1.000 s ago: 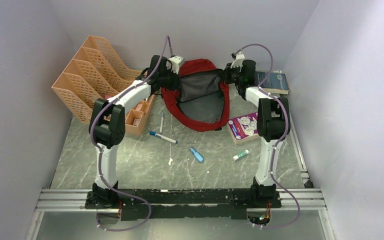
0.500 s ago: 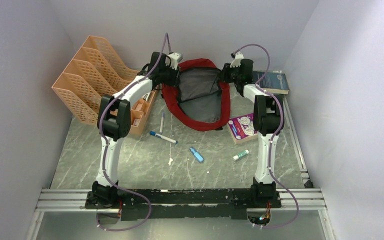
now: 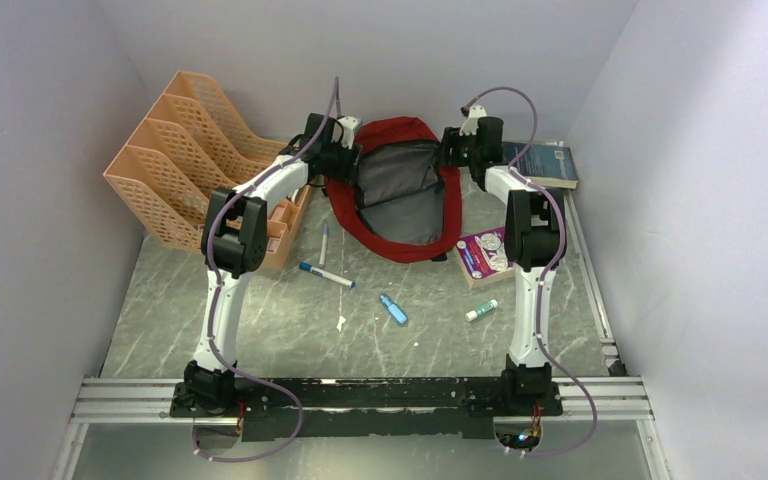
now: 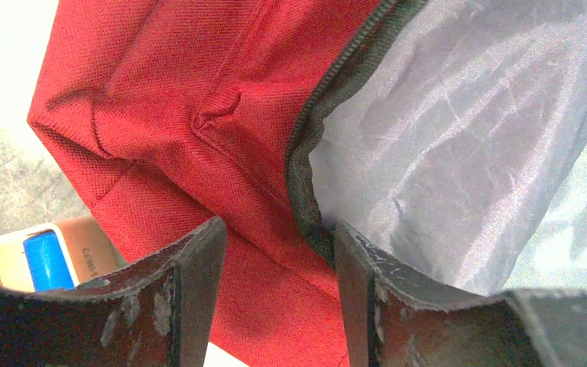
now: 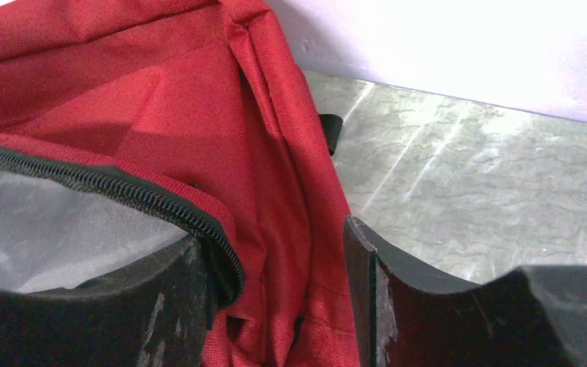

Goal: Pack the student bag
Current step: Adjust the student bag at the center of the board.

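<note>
Early in the job, by the look of it. Loose on the grey marbled bench (image 3: pixel 280 330), nearest first: a white glue stick with a green cap (image 3: pixel 481 311), a small blue tube (image 3: pixel 393 308), a blue-capped white marker (image 3: pixel 326 274), a slim grey pen (image 3: pixel 323 243) and a purple picture booklet (image 3: pixel 487 251) just right of the bag. Left to do, judging by the bare grey lining: all of these into the bag.

Further back, at the far middle of the bench, the student bag (image 3: pixel 397 190), a large soft dark-red fabric backpack, lying flat with its mouth gaping upward. Long axis near to far, near end swung a little right; which end is the top, cannot tell.

At the far corners of the mouth, left tool (image 4: pixel 275 252) and right tool (image 5: pixel 283 252), each spread, straddling the bag's rim without pinching it.

Farthest right, a dark-blue book (image 3: pixel 545 163); far left, an orange mesh file rack (image 3: pixel 175 160).
</note>
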Controlling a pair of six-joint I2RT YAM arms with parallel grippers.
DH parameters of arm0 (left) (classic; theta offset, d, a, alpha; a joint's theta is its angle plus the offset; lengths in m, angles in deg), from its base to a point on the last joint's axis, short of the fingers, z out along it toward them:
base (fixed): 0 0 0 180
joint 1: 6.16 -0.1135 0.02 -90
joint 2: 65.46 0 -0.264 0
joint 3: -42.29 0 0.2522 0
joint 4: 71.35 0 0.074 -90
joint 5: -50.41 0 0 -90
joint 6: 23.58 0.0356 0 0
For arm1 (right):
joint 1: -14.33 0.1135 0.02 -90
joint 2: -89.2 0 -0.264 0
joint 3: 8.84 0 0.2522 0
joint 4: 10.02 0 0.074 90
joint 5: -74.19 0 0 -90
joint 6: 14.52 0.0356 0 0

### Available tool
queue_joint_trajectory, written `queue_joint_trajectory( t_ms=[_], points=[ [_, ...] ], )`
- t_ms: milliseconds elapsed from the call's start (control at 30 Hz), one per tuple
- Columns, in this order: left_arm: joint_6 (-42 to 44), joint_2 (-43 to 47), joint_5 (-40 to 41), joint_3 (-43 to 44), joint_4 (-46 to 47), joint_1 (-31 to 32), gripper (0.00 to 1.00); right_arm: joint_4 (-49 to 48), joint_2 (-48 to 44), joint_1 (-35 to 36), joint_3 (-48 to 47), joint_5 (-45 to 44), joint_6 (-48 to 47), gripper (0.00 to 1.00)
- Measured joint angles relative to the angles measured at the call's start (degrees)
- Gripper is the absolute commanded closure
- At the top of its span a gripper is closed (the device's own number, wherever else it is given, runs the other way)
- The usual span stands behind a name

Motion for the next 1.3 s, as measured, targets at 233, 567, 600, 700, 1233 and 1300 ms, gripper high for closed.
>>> queue_joint_trajectory(
  t_ms=[233, 567, 600, 700, 1233, 1300],
  points=[
    [-0.2, 0.02, -0.07, -1.55, 0.07, 0.0, 0.39, -0.28, -2.16, 1.36, 1.75, 4.35, 0.28, 0.4],
    [-0.48, 1.77, 0.0, -2.56, -0.02, 0.0, 0.3, -4.7, -15.13, 2.73, 9.25, 4.66, 5.44, 0.44],
    [-0.57, 2.21, 0.02, -2.71, 0.0, 0.0, 0.3, -4.59, -16.26, 2.73, 9.97, 3.3, 5.77, 0.49],
    [-0.74, 3.8, 0.11, -3.61, 0.0, 0.0, 0.29, -3.87, -18.91, 2.73, 12.15, -1.27, 6.97, 0.55],
    [-6.88, 19.34, 0.63, -13.79, 5.84, 0.57, 0.78, -1.36, -23.15, 9.51, 22.03, -10.78, 12.5, 0.94],
    [-7.69, 19.3, -0.96, -14.21, 7.5, 1.22, 0.87, -1.36, -23.02, 10.16, 21.9, -10.73, 12.85, 0.98]
  ],
)
